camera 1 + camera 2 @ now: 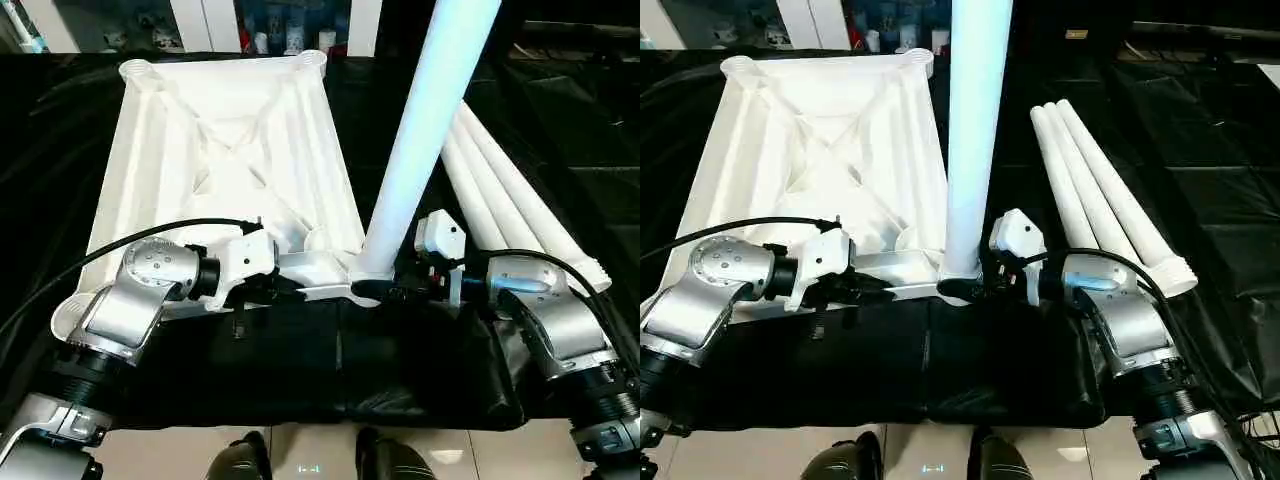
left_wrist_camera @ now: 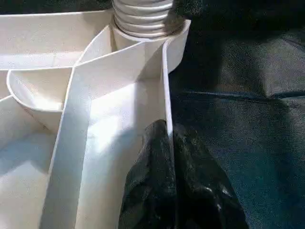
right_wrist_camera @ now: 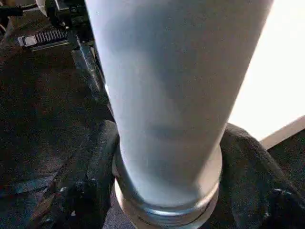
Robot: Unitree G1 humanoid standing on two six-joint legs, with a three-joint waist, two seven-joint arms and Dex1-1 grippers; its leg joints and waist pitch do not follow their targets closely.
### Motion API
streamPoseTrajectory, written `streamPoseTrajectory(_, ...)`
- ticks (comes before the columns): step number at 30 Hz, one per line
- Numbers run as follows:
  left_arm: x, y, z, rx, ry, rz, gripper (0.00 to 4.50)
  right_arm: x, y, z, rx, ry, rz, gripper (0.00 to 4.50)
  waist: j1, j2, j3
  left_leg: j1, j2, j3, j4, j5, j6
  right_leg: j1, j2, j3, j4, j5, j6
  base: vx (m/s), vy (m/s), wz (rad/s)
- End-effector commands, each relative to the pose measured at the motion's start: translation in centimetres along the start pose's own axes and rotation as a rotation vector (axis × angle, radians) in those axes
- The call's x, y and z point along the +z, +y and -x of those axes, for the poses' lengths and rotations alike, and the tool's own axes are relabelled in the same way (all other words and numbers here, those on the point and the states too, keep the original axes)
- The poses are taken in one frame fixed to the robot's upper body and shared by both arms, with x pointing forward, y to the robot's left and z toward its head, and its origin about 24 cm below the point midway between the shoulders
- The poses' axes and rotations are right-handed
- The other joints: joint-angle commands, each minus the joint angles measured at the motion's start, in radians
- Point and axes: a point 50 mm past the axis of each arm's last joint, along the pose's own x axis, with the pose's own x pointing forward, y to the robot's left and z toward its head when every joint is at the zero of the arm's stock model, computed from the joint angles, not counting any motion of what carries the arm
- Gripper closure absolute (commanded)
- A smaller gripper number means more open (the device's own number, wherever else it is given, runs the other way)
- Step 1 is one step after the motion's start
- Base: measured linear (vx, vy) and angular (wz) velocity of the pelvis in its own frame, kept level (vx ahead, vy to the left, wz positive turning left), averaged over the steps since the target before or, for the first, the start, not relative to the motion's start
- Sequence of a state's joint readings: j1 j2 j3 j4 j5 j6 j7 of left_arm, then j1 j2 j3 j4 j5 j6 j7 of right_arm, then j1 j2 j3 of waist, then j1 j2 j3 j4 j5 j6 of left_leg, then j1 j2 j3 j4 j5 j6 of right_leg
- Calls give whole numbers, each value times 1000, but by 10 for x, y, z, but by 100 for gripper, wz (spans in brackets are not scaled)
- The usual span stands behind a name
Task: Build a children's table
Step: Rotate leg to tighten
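Left hand (image 1: 300,290) pinches the rim of the white ribbed plastic tabletop (image 1: 225,150), steadying it. Right hand (image 3: 162,191), spread round the upright white tapered leg (image 1: 420,140) w/ both fingers at its threaded base, should keep it vertical while twisting into the near corner socket; 3 spare legs (image 1: 1110,200) lie toward the worktop's right edge.

- The upright leg (image 1: 420,130) runs off the top of the head views, so its upper end can't be seen.
- The tabletop (image 1: 180,150) has its near edge covered by the robot's left forearm (image 1: 135,300).
- The cabinet (image 1: 270,25) behind is cut off; the things on its shelves are too small to identify.
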State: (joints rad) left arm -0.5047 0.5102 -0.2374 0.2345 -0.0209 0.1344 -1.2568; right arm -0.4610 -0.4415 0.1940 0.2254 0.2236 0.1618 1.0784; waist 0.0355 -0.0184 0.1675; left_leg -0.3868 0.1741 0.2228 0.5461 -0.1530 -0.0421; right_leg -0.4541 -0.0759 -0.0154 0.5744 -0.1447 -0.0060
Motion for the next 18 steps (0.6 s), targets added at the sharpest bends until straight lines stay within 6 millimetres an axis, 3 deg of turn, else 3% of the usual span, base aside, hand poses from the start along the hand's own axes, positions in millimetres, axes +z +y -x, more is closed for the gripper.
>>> streamPoseTrajectory(1, 4, -4, -7, -18, -74, 12, 450, -10, 7, -5, 29, 22, -35, 180, 1, -13, -64, 20, 51, -24, -47, -174, 126, 57, -53, 34, -50, -203, -245, 0, 0, 0)
streamPoseTrajectory(8, -2, 5, -17, 101, -23, 53, 450, -30, 11, -11, -79, 21, -153, 181, -1, -14, -58, 22, 51, -27, -53, -232, 97, 52, -55, 36, -64, -327, -212, 0, 0, 0)
streamPoseTrajectory(12, 1, 15, -31, 226, -9, 111, 450, -42, 6, -24, -288, 19, -221, 181, -4, -12, -53, 26, 51, -34, -60, -301, 58, 43, -58, 36, -79, -469, -170, 0, 0, 0)
streamPoseTrajectory(18, 3, 25, -46, 356, 18, 182, 450, -46, 2, -45, -504, 9, -311, 182, -10, -11, -51, 27, 47, -41, -65, -359, 22, 33, -60, 35, -93, -586, -119, 0, 0, 0)
